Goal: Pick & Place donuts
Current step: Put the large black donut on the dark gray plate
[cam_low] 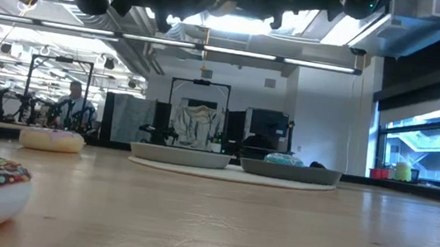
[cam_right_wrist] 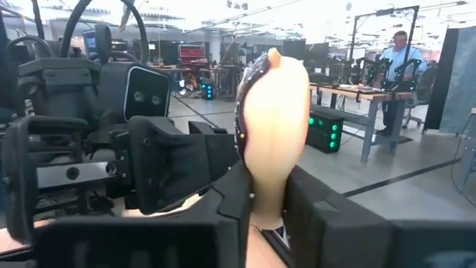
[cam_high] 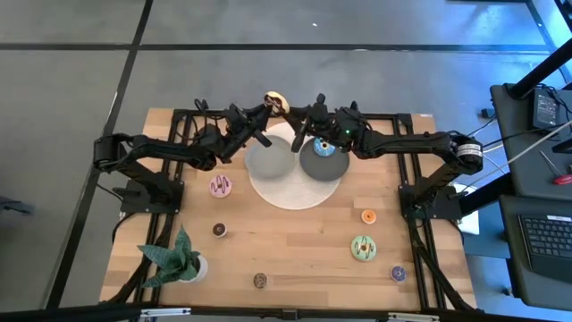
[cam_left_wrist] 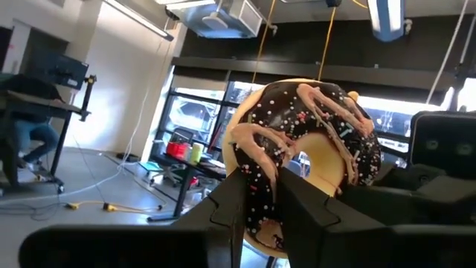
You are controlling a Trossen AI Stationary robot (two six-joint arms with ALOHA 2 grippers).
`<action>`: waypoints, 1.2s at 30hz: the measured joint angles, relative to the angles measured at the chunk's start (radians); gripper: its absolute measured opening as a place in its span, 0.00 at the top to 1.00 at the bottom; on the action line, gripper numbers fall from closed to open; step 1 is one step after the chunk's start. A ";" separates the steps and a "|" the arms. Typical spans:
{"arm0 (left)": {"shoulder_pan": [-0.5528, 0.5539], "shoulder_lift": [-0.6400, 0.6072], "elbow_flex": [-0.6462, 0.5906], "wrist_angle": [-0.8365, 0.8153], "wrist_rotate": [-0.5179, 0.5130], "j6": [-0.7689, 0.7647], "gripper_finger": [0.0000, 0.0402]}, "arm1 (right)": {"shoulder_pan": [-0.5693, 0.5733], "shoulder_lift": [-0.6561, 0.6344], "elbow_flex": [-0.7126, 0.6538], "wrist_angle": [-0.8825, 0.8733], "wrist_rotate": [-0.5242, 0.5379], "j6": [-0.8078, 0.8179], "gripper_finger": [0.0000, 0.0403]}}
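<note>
Both arms meet high over the far middle of the worktop (cam_high: pixel 295 246), where a chocolate-iced donut (cam_high: pixel 276 102) with pale drizzle and sprinkles is held in the air between them, well above the two grey plates (cam_high: pixel 269 157) that sit on a pale round mat (cam_high: pixel 295 192). The left pincer (cam_left_wrist: pixel 256 197) is clenched on the donut's lower edge, its two dark fingers (cam_left_wrist: pixel 223 208) pressing either side of the ring. In the right wrist view the right pincer (cam_right_wrist: pixel 268 201) has likewise pinched the same donut edge-on from the opposite side. Two grips on one ring held up in the air suggest a hand-over from one arm to the other; which arm is giving cannot be told. The height probably keeps the exchange clear of the plates below. The right-hand plate (cam_high: pixel 323 159) already carries a blue-iced donut (cam_high: pixel 323 148), so it looks like the destination. Other donuts lie scattered on the near worktop: a pink one (cam_high: pixel 221 186), a small brown one (cam_high: pixel 219 230), another brown one (cam_high: pixel 260 281), an orange one (cam_high: pixel 368 216), a green one (cam_high: pixel 363 248) and a purple one (cam_high: pixel 399 273), with a potted plant (cam_high: pixel 174 259) at the near left corner.
</note>
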 joint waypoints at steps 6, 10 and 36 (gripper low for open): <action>-0.009 0.000 0.000 0.000 0.023 0.047 0.74 | 0.000 -0.001 -0.001 0.000 0.000 -0.002 0.92; -0.026 -0.013 0.000 -0.007 0.009 0.063 0.63 | 0.000 -0.001 -0.001 0.001 0.000 -0.003 0.91; -0.171 -0.264 0.000 -0.513 -0.459 0.251 0.35 | -0.130 -0.272 -0.002 -1.169 -0.251 0.166 0.87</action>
